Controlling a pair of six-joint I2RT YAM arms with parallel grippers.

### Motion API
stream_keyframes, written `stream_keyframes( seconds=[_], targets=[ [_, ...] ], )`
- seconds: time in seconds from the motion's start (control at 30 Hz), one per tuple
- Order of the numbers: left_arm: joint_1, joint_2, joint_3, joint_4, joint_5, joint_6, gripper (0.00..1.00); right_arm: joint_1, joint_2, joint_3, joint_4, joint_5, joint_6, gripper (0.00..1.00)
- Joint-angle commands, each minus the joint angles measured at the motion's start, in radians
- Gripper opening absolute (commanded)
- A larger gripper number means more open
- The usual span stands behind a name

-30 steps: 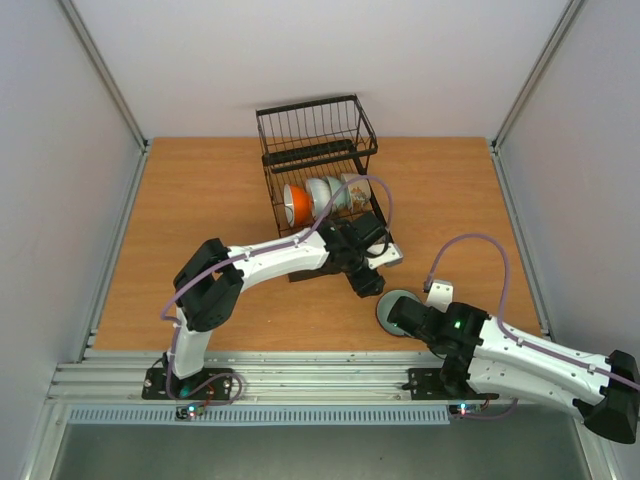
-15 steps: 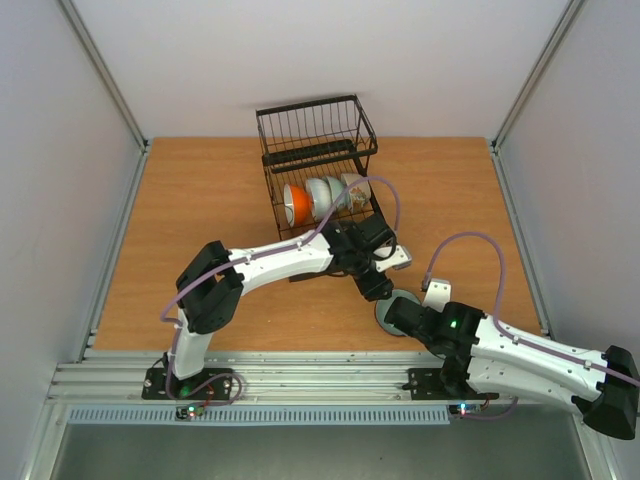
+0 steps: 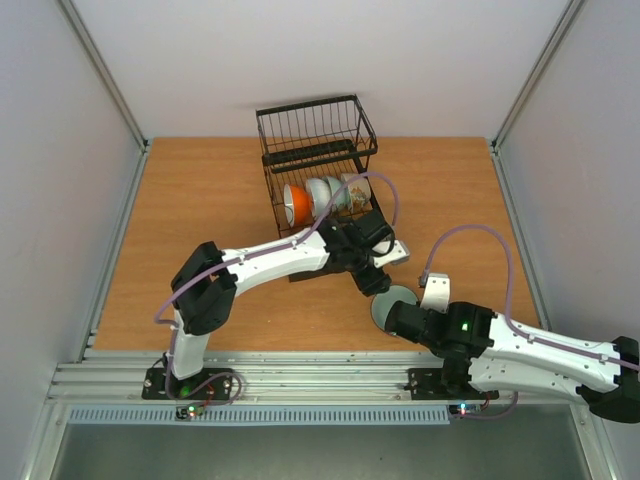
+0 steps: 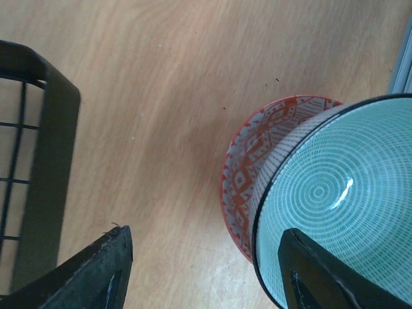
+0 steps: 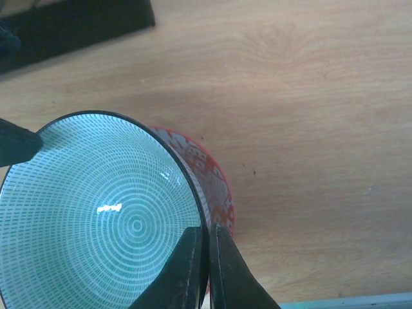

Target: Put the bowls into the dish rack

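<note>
My right gripper (image 5: 207, 251) is shut on the rim of a pale green bowl (image 5: 96, 219) and holds it tilted just above a red patterned bowl (image 5: 209, 174) on the table. In the top view the green bowl (image 3: 392, 303) lies between my right gripper (image 3: 402, 318) and my left gripper (image 3: 376, 282). My left gripper (image 4: 203, 257) is open and empty. Its right finger (image 4: 315, 270) is over the green bowl (image 4: 341, 199) and its left finger is over bare wood. The red bowl (image 4: 254, 174) shows behind. The black dish rack (image 3: 315, 150) holds an orange bowl (image 3: 296, 205) and three others on edge.
The rack's near corner (image 4: 45, 161) is just left of my left gripper, and its dark base (image 5: 77, 22) lies at the top of the right wrist view. The table's front rail (image 3: 300, 380) runs close in front of the bowls. Open wood (image 3: 200, 200) lies left of the rack.
My right gripper has shifted slightly left and away with the green bowl. My left gripper has moved a little right, ending at the bowl's far rim.
</note>
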Motion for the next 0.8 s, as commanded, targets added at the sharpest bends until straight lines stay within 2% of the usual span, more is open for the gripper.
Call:
stream_keyframes(
  seconds=[0.0,0.53,0.63,0.67,0.77],
  targets=[
    [0.014,-0.053,0.019,-0.001,-0.036,0.016,0.63,0.026,0.01,0.073,-0.034,0.114,0.028,0.01],
    [0.006,-0.007,0.022,-0.017,0.062,0.023,0.61,0.044,0.057,0.134,0.005,0.181,-0.022,0.01],
    [0.001,-0.001,0.026,-0.022,0.064,0.028,0.57,0.045,0.057,0.144,0.008,0.188,-0.031,0.01],
    [-0.002,0.002,0.029,-0.024,0.065,0.029,0.52,0.047,0.055,0.146,0.01,0.189,-0.034,0.01],
    [-0.007,0.008,0.034,-0.033,0.067,0.035,0.1,0.051,0.054,0.147,0.012,0.194,-0.038,0.01]
  ],
)
